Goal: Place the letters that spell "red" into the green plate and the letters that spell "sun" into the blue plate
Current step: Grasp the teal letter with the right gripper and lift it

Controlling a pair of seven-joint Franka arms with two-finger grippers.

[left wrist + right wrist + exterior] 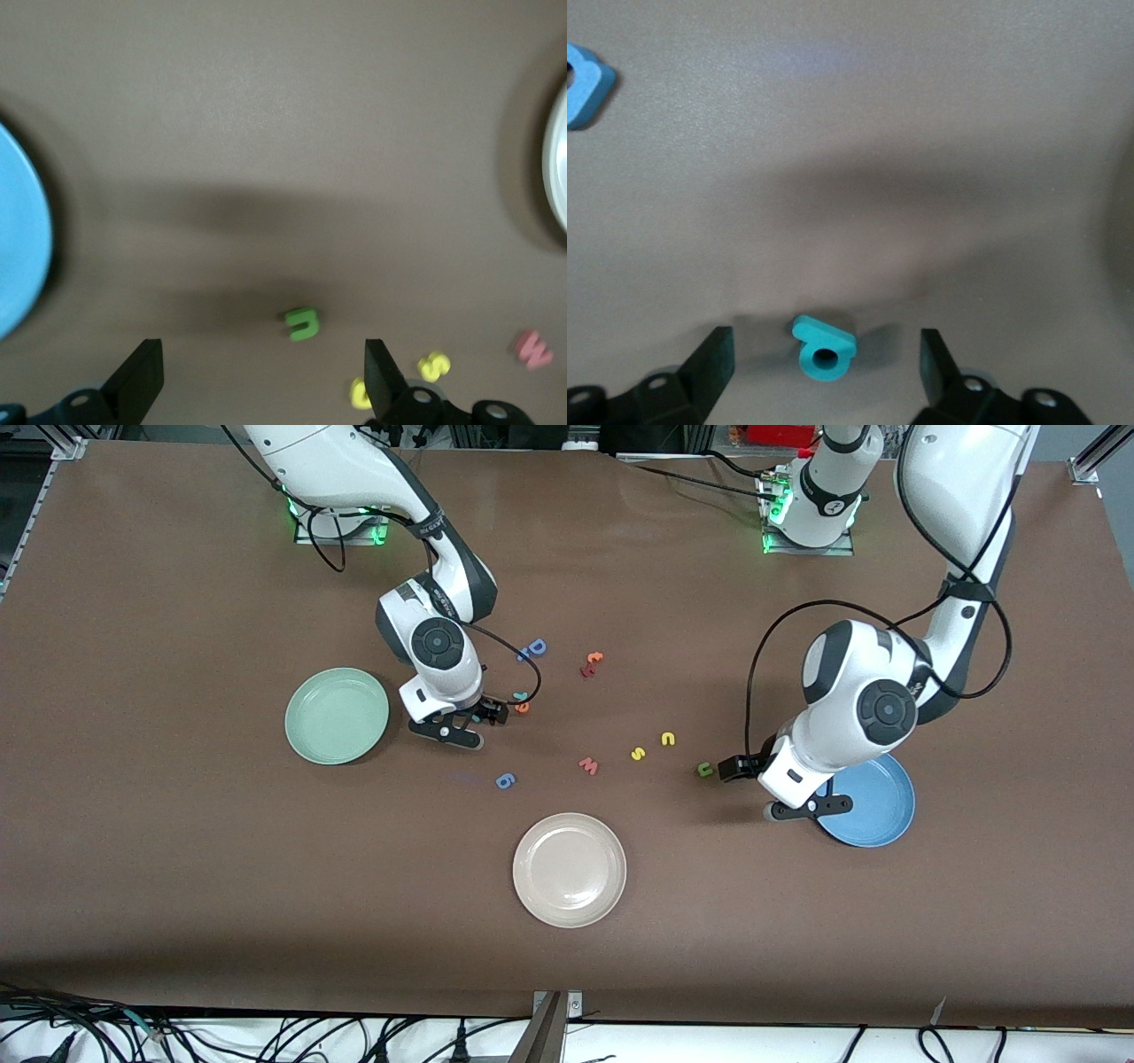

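Observation:
The teal "d" (824,350) lies flat on the table between the fingers of my right gripper (824,367), which is open and low around it, not touching it. In the front view this gripper (478,717) is beside the green plate (337,716), with the teal "r" (518,697) and orange "e" (523,708) just past it. My left gripper (740,769) is open, raised beside the blue plate (873,802). The dark green "u" (303,323) lies just ahead of its fingers. The yellow "s" (638,754) and yellow "n" (667,738) lie farther toward the table's middle.
A cream-white plate (570,870) sits nearest the front camera. A pink "w" (588,765) and a small blue letter (505,780) lie between the arms. A blue capital "D" (532,648) and a red-orange letter pair (591,662) lie farther back.

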